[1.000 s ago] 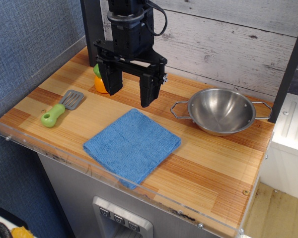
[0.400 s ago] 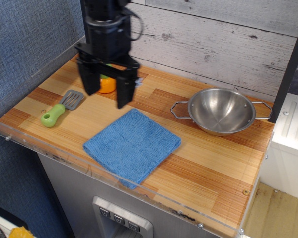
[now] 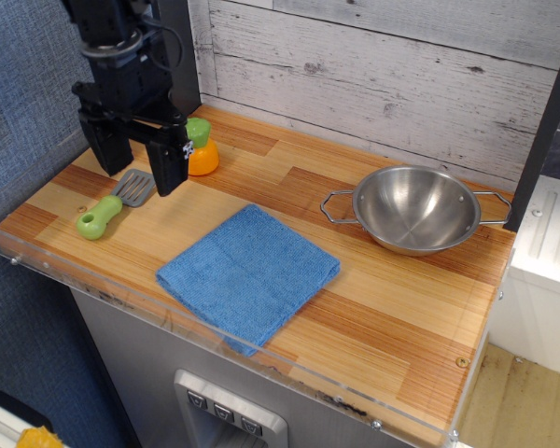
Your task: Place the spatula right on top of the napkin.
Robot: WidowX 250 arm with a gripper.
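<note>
Whitewashed horizontal planks form the back wall, with a blue textured panel on the left side. Below them runs a striped wooden counter [image 3: 373, 308] edged by a clear acrylic lip along the front and left.

Arm and gripper [image 3: 138, 166]: black, standing over the left rear part of the counter. Its two fingers [image 3: 171, 159] point down and are spread apart with nothing between them; the hand is released. It hangs above the blade end of the spatula. It is not in contact with the counter.

Napkin [image 3: 249, 273]: blue cloth, folded flat, lying at the centre front of the counter with one corner towards the front edge. Nothing rests on it.

Steel bowl [image 3: 415, 208]: two wire handles, upright, right rear of the counter, well apart from the napkin.

Spatula [image 3: 115, 204]: flat on the counter at the left, green handle towards the front-left, grey slotted blade towards the gripper. It is apart from the napkin.

Orange toy with a green top [image 3: 201, 149]: just beside the gripper's right finger, near the back wall.
</note>
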